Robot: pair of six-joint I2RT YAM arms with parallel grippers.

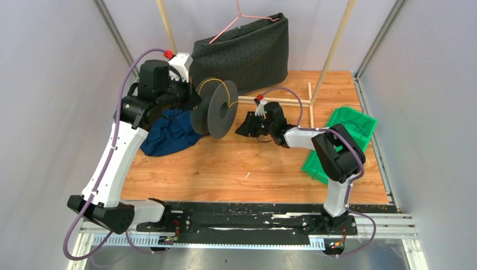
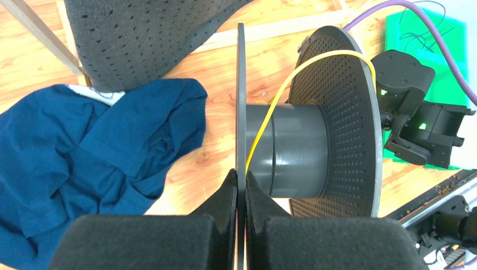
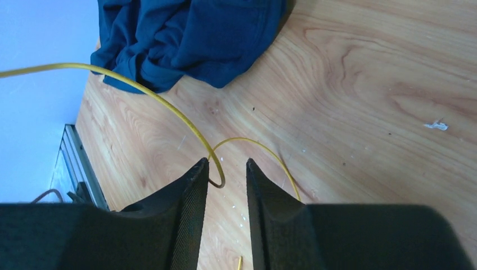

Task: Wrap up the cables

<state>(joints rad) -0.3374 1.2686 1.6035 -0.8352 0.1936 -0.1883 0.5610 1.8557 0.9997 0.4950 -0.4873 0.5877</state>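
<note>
Left fingers point(image 2: 229, 190), closest to the lens in the left wrist view, are clamped on the thin rim of the left flange of a grey spool point(image 2: 298, 149). Blue cloth point(image 2: 84, 146) lies crumpled on the bench point(image 1: 225, 169), left of the spool. Yellow wire point(image 2: 264, 121) rises from beside the clamped rim, crosses the hub and passes over the rim of the perforated right flange. The top view shows a bright arc of it there. Right of the spool, the right fingers point(image 3: 199, 174) stand slightly apart, gripping nothing. Only the right wrist view shows the wire's hooked bend sitting in the gap between them, with a further loop lying on the wood. Green bin point(image 1: 343, 132) sits at the far right.
</note>
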